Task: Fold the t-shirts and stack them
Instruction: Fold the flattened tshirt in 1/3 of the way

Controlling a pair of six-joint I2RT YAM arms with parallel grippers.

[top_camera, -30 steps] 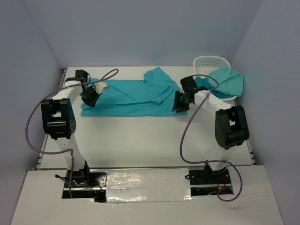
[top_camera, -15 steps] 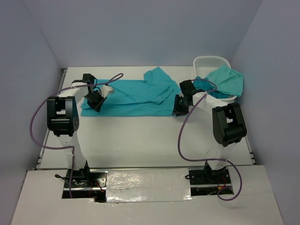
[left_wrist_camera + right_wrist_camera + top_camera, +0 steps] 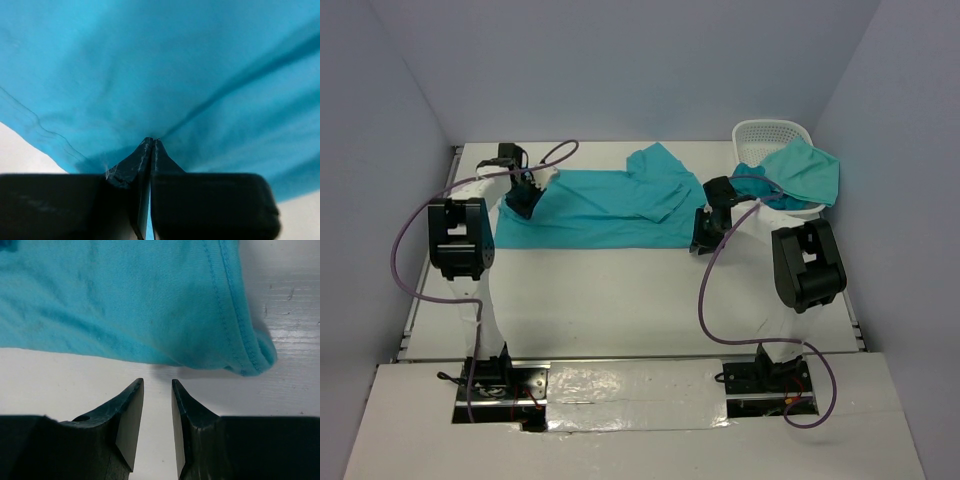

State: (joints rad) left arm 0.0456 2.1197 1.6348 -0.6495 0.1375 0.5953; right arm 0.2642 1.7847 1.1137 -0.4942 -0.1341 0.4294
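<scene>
Fingers of the left gripper [image 3: 151,143] were pressed together on a pinch of teal cloth, so we judged it clamped on the left end of the spread t-shirt [image 3: 610,205]. The right gripper [image 3: 157,386] had its jaws apart with nothing between them. The stitched hem [image 3: 231,305] of the same shirt lay just ahead of its tips on the table [image 3: 620,290]. From above, this shirt lay with its long axis left to right across the far part of the table, one gripper at each end. We think the right arm needed to go forward to the hem. A second t-shirt [image 3: 805,172] hung over the white lattice basket [image 3: 770,132].
</scene>
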